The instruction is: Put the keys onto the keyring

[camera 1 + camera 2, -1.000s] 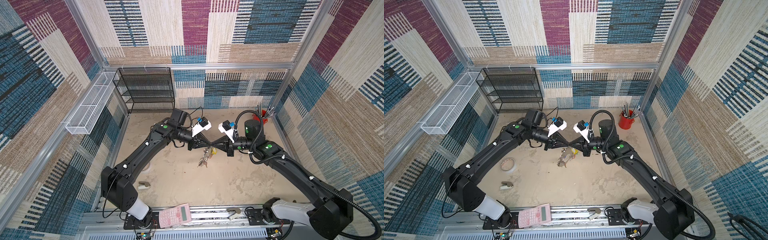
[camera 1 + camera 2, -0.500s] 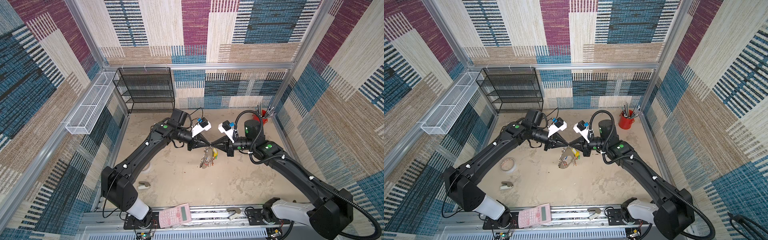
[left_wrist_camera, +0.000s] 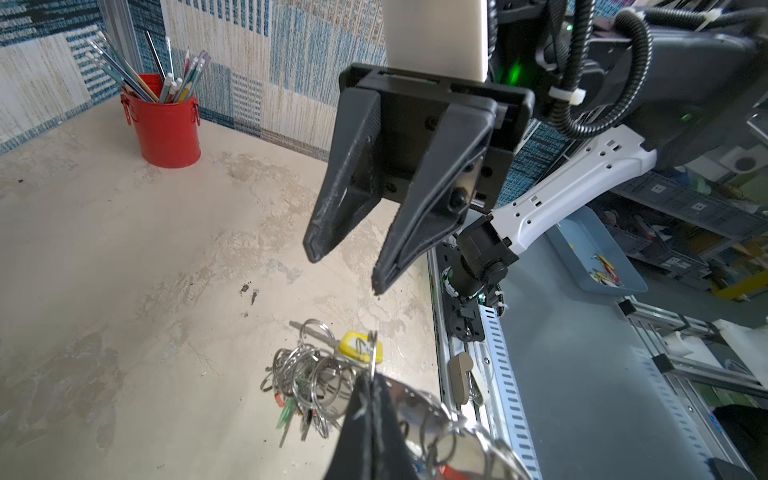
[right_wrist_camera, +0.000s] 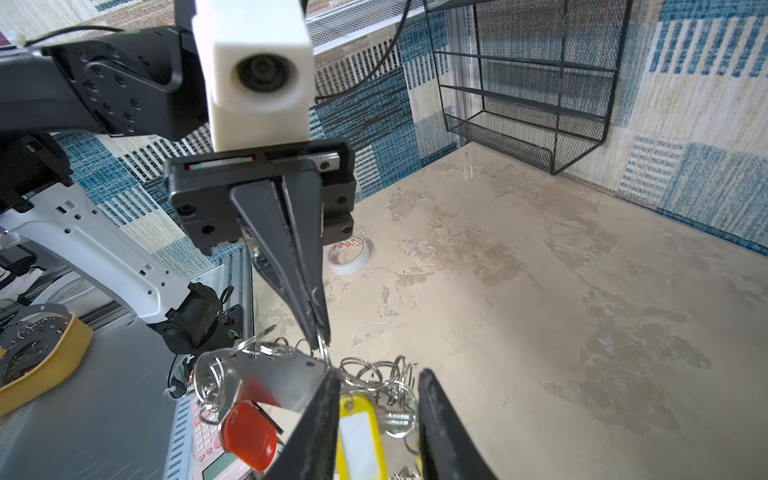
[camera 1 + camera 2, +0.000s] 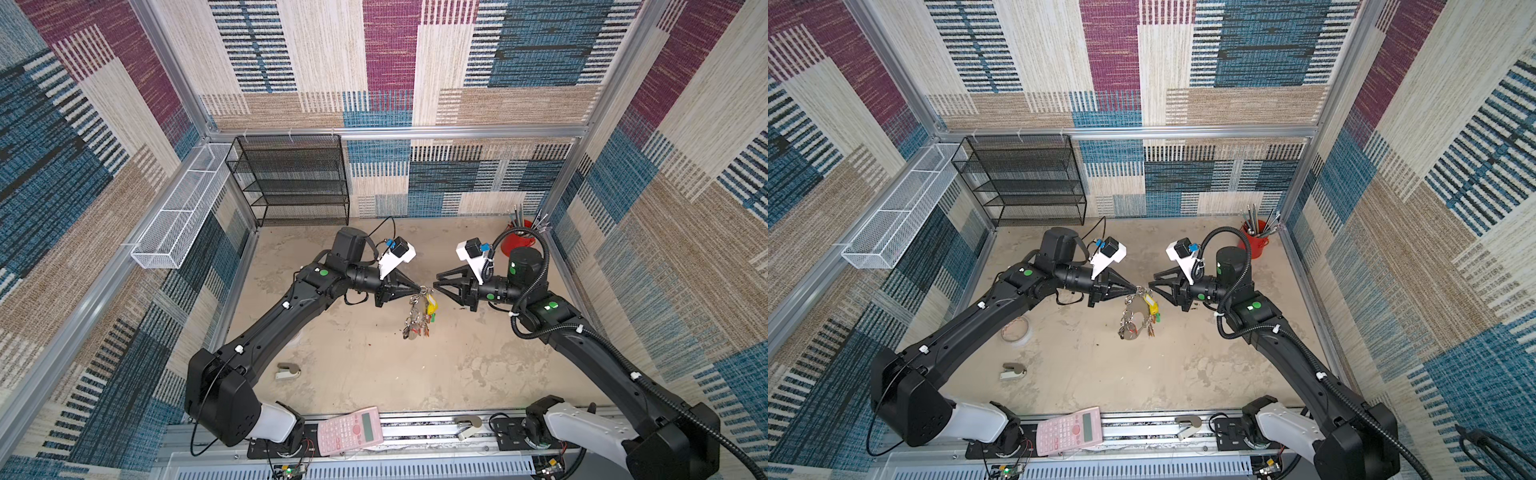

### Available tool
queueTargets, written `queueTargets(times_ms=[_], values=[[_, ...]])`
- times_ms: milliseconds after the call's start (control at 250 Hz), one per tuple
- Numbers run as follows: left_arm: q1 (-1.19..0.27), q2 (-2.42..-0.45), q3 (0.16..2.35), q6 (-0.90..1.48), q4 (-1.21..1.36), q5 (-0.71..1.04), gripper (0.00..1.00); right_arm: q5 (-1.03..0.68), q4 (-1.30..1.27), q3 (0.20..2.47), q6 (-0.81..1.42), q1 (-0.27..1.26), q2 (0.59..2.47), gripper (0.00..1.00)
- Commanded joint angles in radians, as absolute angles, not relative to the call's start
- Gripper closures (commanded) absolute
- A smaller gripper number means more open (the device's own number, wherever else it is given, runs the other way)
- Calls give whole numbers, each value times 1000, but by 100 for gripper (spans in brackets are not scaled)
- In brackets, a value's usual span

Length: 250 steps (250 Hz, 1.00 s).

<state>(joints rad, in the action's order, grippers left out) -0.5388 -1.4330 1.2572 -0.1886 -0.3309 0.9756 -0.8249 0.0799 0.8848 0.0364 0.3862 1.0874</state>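
Note:
The keyring (image 5: 415,309) is a flat grey plate hung with many silver rings, keys and coloured tags. It dangles above the floor from my left gripper (image 5: 421,287), which is shut on a thin silver ring at the plate's edge (image 4: 274,374). The keys with the yellow tag (image 5: 1153,307) hang in the same bunch. My right gripper (image 5: 436,283) stands open just right of the bunch and holds nothing. In the right wrist view the yellow tag (image 4: 359,436) shows between that gripper's spread fingers (image 4: 328,399). In the left wrist view the shut fingertips (image 3: 372,384) pinch the ring beside the yellow tag (image 3: 353,345).
A red cup of pencils (image 5: 517,243) stands at the back right, a black mesh shelf (image 5: 291,183) at the back left, a white wire basket (image 5: 183,208) on the left wall. A tape roll (image 5: 1015,330), a small stapler (image 5: 286,371) and a pink calculator (image 5: 349,428) lie nearer the front.
My right gripper has opened and drawn back to the right from the tip-to-tip meeting. The bunch now hangs from the left gripper alone.

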Motion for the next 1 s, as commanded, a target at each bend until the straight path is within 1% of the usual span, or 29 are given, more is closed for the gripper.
queueTargets(times_ms=[0,64,124,284,372,720,996], values=[[-537,-1411,1218,-62,-111,1026,100,-885,18,860,77,386,1079,65],[-537,-1402,1191,-22,-44,1033,100,-925,-17,841,92,387,1078,63],[-537,-1394,1164,14,22,1043,100,-925,-34,834,98,387,1084,63],[-535,-1390,1118,103,157,1055,100,-952,-50,849,97,387,1121,70],[-535,-1391,1088,163,251,1061,100,-955,-66,848,103,388,1133,72],[-534,-1401,1017,311,496,1062,100,-970,-96,853,115,392,1159,99],[-533,-1424,989,377,591,1077,100,-973,-117,866,123,409,1173,100]])
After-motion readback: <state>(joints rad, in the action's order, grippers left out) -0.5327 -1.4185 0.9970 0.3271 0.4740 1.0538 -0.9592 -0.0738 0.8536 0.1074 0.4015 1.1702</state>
